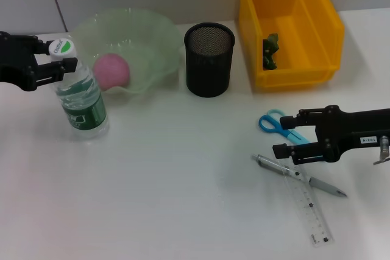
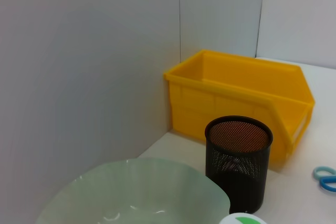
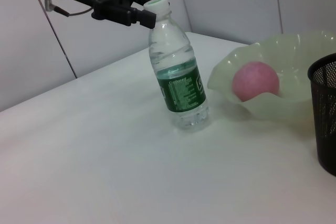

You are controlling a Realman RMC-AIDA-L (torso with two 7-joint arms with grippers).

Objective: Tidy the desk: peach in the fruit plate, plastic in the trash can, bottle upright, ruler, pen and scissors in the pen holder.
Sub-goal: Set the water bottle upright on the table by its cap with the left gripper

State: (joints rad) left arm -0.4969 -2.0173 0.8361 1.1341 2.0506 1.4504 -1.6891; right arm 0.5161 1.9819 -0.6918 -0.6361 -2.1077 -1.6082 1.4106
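Scissors, pen and ruler lie on the white desk right by the right gripper, whose fingers are spread and empty just above the blue scissor handles. The pen's long axis runs slantwise away from the mesh pen holder, which stands well off toward the robot's left and farther back. The right arm is clearly the nearer one. The left gripper sits at the upright water bottle's cap, fingers either side of it; whether they pinch it I cannot tell.
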